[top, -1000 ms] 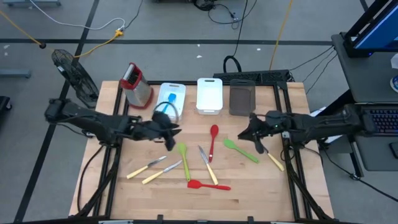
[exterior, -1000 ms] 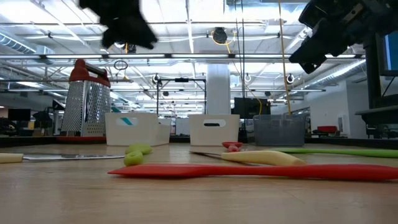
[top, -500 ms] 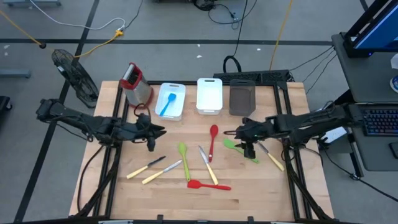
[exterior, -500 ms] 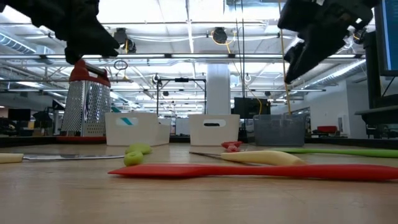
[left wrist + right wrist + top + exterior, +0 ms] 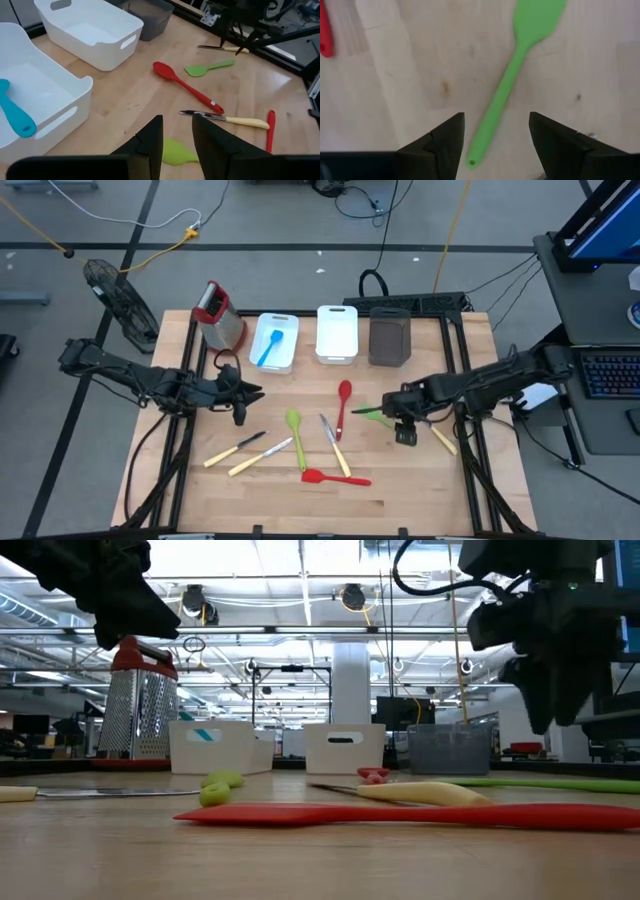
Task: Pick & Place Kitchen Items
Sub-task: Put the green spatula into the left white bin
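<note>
My right gripper (image 5: 400,420) points down, open, over the green spatula (image 5: 520,65). Its fingers stand on either side of the handle's free end (image 5: 475,157) without touching it. My left gripper (image 5: 240,395) hovers left of the middle with a narrow gap between its fingers (image 5: 177,145) and nothing in it. A blue spoon (image 5: 268,348) lies in the left white bin (image 5: 285,330). On the table lie a red spoon (image 5: 343,405), a green spoon (image 5: 295,435), a red spatula (image 5: 335,477) and several yellow-handled knives (image 5: 262,457).
A red-topped metal grater (image 5: 218,315) stands at the far left. A second white bin (image 5: 337,332) and a dark grey bin (image 5: 389,338) line the far edge. One knife (image 5: 440,438) lies just right of my right gripper.
My left gripper has drawn back from the left white bin toward the table's left edge, and the blue spoon now shows lying in that bin. My right gripper has tipped to point down, sunk over the green spatula's handle and opened.
</note>
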